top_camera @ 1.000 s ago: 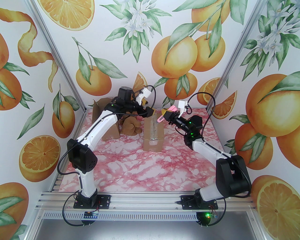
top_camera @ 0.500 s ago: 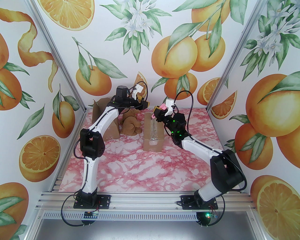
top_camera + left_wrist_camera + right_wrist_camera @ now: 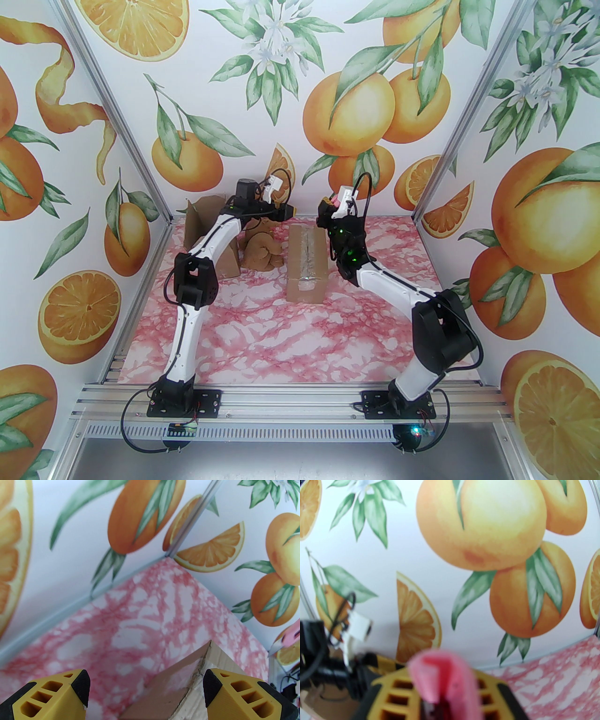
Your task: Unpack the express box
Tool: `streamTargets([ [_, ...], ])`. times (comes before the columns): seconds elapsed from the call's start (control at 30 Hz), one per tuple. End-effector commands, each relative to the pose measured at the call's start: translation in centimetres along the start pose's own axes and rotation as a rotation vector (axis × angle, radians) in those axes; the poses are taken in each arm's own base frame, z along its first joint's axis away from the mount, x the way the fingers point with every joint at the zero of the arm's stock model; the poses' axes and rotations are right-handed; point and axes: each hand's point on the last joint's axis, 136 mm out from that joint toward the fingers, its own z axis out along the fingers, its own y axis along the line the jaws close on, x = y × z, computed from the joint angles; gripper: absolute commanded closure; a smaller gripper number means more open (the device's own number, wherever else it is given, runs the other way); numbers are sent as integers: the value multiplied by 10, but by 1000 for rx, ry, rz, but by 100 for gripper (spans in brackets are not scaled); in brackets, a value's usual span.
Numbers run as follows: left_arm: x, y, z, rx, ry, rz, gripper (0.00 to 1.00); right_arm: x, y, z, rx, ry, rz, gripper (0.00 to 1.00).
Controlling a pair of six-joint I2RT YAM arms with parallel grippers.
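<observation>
The taped brown cardboard box (image 3: pixel 307 262) lies far-centre on the pink marbled table (image 3: pixel 281 337). The left pincer (image 3: pixel 145 691) hovers wide open and empty at its far corner. The right pincer (image 3: pixel 440 698) clamps a pink cutter (image 3: pixel 440 667). Likely the cutting step: next, bring the blade down onto the tape seam.

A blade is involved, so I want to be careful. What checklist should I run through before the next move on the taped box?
1. Pink cutter gripped by the right end effector: ok, shut on it.
2. Blade out: ok, a bare tip shows in the left wrist view.
3. Blade on the tape seam: not ok, the cutter is held off the seam, by the far end of the taped box.
4. Left end effector steadying the box: not ok, open at its far corner.
5. Seam already slit: cannot tell.
</observation>
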Motion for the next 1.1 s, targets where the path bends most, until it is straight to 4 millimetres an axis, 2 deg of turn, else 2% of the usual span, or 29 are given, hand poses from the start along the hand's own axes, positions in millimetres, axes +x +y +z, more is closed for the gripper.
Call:
streamTargets([
  [0.0,-6,-19,6,106,-24,-2,17,1,-3,13,43,8,-8,100],
  [0.13,0,-33,6,197,-26,-23,19,14,-24,15,168,79,-16,100],
  [0.27,6,-44,2,257,-11,-37,21,15,-30,14,176,106,-8,100],
  [0.53,31,-55,-12,248,56,-63,28,10,-17,18,110,132,1,100],
  [0.67,30,-61,-27,184,54,-46,27,9,-12,16,105,171,38,100],
  [0.8,28,-59,-35,113,39,-54,26,9,15,12,43,179,34,100],
  [0.93,28,-64,-42,80,50,-55,26,24,29,9,78,189,-23,100],
  [1.07,38,-68,-54,25,96,30,22,33,28,8,165,175,-52,100],
])
